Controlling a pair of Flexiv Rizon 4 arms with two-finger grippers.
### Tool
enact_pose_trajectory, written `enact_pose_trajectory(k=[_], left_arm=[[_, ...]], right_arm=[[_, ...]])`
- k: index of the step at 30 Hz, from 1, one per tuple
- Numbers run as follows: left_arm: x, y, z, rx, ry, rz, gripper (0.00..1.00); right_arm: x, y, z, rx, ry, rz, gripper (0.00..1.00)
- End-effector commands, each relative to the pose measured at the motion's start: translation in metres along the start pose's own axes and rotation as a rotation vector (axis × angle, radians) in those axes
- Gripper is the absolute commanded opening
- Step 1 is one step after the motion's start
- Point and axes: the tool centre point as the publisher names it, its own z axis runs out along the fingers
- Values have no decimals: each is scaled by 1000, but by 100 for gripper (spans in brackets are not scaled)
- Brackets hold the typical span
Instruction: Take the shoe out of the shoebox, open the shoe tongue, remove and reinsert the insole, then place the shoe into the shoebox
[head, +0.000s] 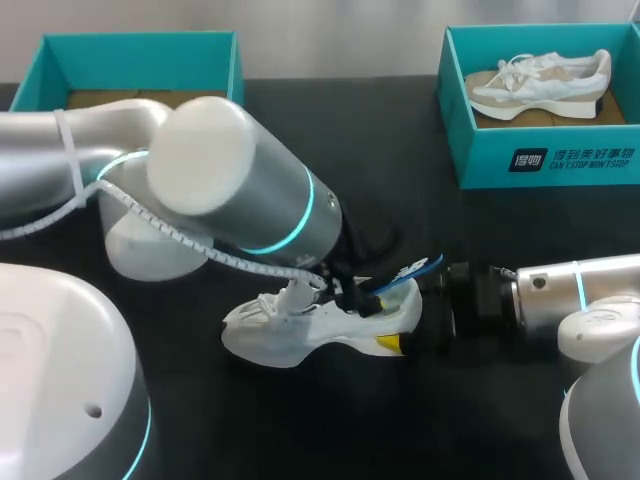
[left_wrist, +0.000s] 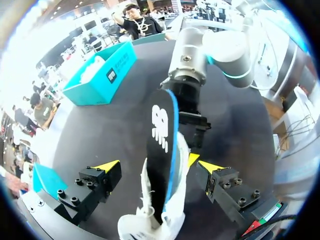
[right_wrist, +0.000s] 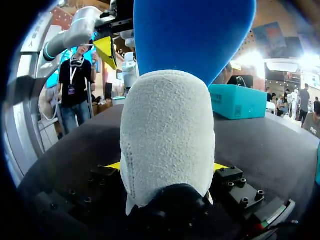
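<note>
Shoe (head: 300, 325) out of its box and sitting on the dark worktop (head: 300, 430), sole down as far as I can tell, toe toward your left arm, heel toward your right. Your right fingers (right_wrist: 225, 177) are clamped on the heel, one on each side of the fuzzy heel cup. That's your anchor, so the shoe can't slide or tip while the other arm works inside it. Your left fingers (left_wrist: 105, 167) hang over the laces, spread wide and holding nothing. The shoe's opening sits between them, and neither finger touches it that I can see.

And there's the insole (left_wrist: 160, 135): front end down inside the shoe, heel end sticking up out of the opening and leaning toward the right arm, blue underside facing it. Half in, half out, and from this alone I can't tell you whether it's going out or in. My read is that the next grab belongs to the left fingers, closing on that raised end. It looks thin and floppy, so expect it to bend rather than push straight.

Far-left box (head: 140, 50) shows bare cardboard where your arm doesn't cover it, so it's likely the shoe's home. Far-right box (head: 540, 165) holds a second shoe (head: 545, 82), well apart from the action.
</note>
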Motion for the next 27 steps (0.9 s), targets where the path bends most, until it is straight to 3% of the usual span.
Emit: enact_pose_trajectory(k=[1, 5, 16, 20, 27], left_arm=[[16, -4, -7, -10, -135, -34, 100], [17, -7, -6, -18, -192, -97, 100], [14, -10, -6, -27, -191, -108, 100], [15, -13, 5, -77, -216, -129, 100], [14, -13, 12, -56, -283, -135, 100]], right_arm=[[1, 1, 0, 4, -1, 1, 0], [1, 1, 0, 4, -1, 1, 0], [1, 1, 0, 4, -1, 1, 0], [1, 1, 0, 4, -1, 1, 0], [1, 1, 0, 4, -1, 1, 0]])
